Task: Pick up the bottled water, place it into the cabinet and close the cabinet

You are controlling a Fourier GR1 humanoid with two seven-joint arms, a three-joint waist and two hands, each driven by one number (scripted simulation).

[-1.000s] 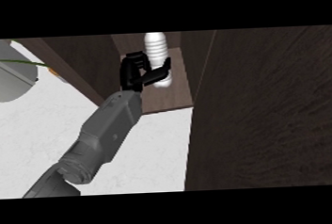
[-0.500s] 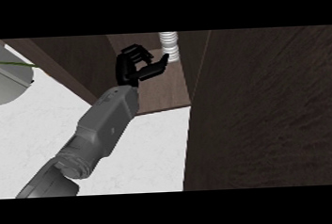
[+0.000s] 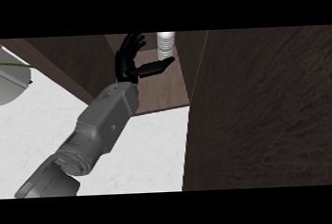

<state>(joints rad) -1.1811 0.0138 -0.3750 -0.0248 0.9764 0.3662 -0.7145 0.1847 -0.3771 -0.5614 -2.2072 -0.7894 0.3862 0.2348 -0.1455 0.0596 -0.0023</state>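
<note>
Rising from the lower left, a grey forearm (image 3: 103,126) crosses the white counter (image 3: 31,134) into the dark cabinet (image 3: 266,105); the hand (image 3: 133,61) spreads open, thumb pointing right, bottled water (image 3: 166,44) standing just beyond it at top centre.

The left hand (image 3: 133,63) has let go of the bottled water (image 3: 167,45), fingers (image 3: 131,45) now straight.

Grey forearm raised, hand (image 3: 134,63) with fingers (image 3: 131,45) spread
</note>
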